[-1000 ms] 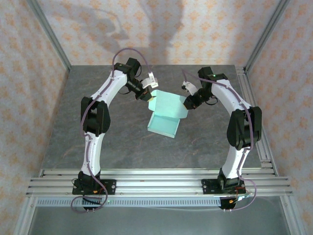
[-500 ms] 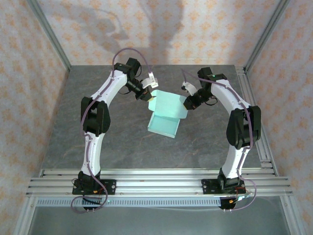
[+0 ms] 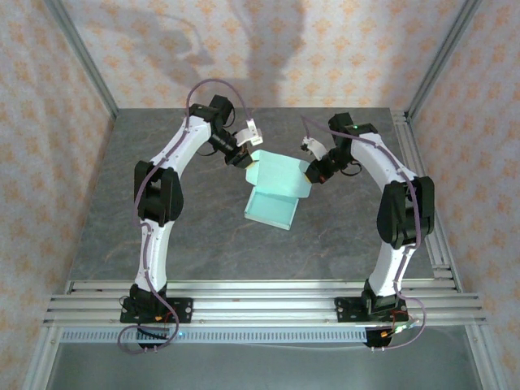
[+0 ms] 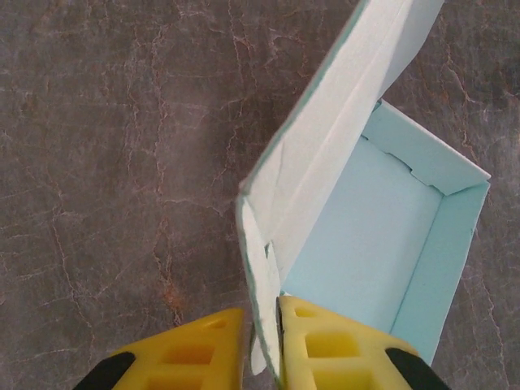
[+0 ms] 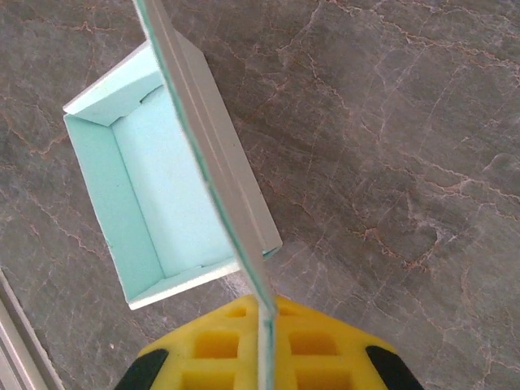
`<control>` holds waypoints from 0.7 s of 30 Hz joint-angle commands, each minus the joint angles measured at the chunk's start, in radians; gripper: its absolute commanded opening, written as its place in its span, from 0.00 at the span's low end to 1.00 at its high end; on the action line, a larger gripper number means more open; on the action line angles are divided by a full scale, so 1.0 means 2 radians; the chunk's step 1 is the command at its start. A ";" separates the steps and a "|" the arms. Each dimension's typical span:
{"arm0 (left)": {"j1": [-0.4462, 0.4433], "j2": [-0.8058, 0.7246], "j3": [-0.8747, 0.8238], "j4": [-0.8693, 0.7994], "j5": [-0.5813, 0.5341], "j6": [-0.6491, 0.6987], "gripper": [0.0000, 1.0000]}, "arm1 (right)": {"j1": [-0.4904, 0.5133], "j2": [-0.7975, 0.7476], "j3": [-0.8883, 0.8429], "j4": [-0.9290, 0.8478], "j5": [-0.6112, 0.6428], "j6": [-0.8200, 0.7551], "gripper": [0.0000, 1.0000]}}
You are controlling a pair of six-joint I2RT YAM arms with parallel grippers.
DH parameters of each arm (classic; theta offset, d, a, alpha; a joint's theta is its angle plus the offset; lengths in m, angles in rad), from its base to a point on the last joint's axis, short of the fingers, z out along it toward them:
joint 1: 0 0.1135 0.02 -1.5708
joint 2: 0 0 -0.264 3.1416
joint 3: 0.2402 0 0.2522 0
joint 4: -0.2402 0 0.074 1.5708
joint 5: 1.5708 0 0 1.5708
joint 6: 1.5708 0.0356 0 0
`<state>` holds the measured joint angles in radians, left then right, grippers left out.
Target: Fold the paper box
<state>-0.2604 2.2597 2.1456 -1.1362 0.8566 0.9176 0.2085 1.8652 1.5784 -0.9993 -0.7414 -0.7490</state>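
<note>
Grey bench [image 3: 203,236] carries the paper box [image 3: 272,209], its lid [image 3: 280,172] held up for folding: right pincer [image 5: 266,341] clamped on one corner, left pincer [image 4: 262,341] narrowly parted around the other.

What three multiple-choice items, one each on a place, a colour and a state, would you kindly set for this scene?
1. Where is the paper box? A on the table; B on the rails; C in a bin.
2. What colour are the right pincer's fingers? A red; B yellow; C green.
3. How is the box's lid? A shut flat; B torn off; C raised, box open.
Key: 1 A, the top view shows it mid-table; 2 B, the wrist view shows yellow; 3 C, the lid stands up over the open box.
</note>
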 commanded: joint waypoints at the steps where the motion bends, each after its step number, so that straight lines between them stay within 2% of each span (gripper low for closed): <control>1: -0.002 -0.001 0.014 -0.013 0.004 0.003 0.19 | -0.001 -0.019 -0.007 -0.005 -0.007 -0.014 0.00; 21: -0.004 0.018 0.019 -0.021 0.008 0.010 0.21 | -0.001 -0.013 0.014 -0.018 -0.011 -0.007 0.00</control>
<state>-0.2623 2.2757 2.1559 -1.1416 0.8574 0.9184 0.2085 1.8637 1.5806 -1.0054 -0.7467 -0.7532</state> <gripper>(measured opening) 0.211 0.049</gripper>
